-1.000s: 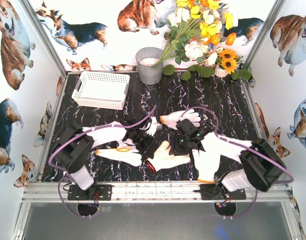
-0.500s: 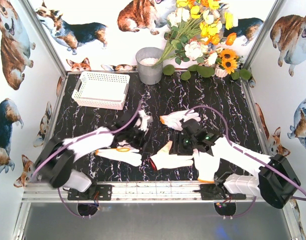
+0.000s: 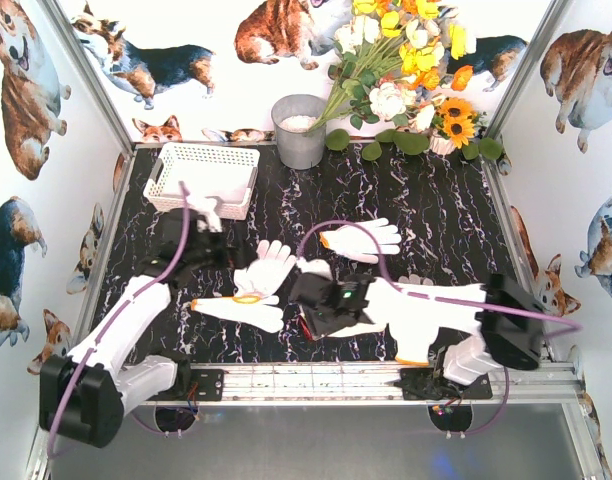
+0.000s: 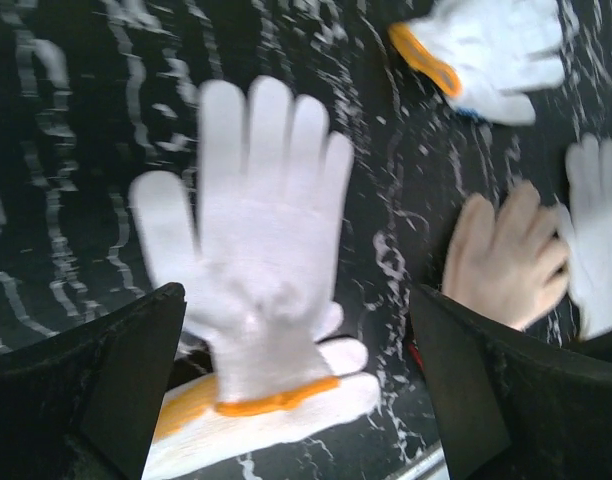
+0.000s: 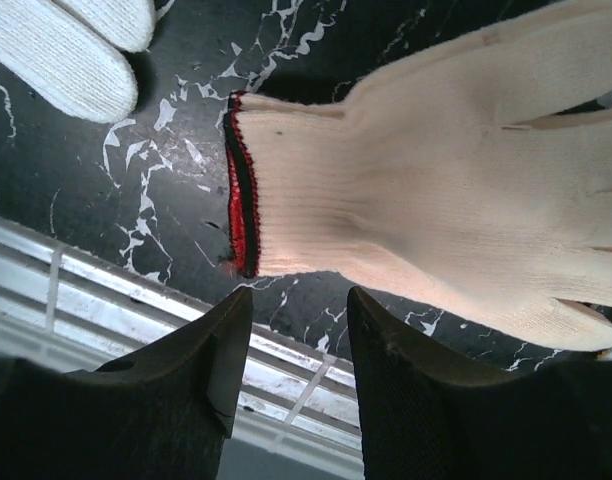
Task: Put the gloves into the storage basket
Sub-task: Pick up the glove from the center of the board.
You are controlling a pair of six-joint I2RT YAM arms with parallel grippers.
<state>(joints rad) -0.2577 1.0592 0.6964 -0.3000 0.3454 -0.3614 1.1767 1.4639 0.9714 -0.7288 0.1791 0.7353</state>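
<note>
The white lattice storage basket (image 3: 201, 178) stands at the back left. My left gripper (image 3: 214, 252) (image 4: 296, 310) hangs open and empty between the basket and a white glove with an orange cuff (image 3: 266, 268) (image 4: 261, 260). That glove lies flat, its cuff over a yellowish glove (image 3: 236, 312) (image 4: 286, 415). A third white glove (image 3: 364, 238) (image 4: 491, 50) lies mid-table. My right gripper (image 3: 308, 305) (image 5: 291, 330) is open just short of the red cuff of a cream glove (image 3: 336, 325) (image 5: 416, 190), holding nothing. Another glove (image 3: 414, 345) is partly hidden under the right arm.
A grey metal bucket (image 3: 299, 130) stands right of the basket, with a bunch of artificial flowers (image 3: 406, 70) behind it. The aluminium front rail (image 3: 316, 378) (image 5: 116, 300) runs close under my right gripper. Printed walls close in both sides.
My left gripper opened and let go of the orange-cuffed white glove, then swung left toward the basket; the glove landed on the yellowish one. My right gripper moved left to the cream glove's red cuff.
</note>
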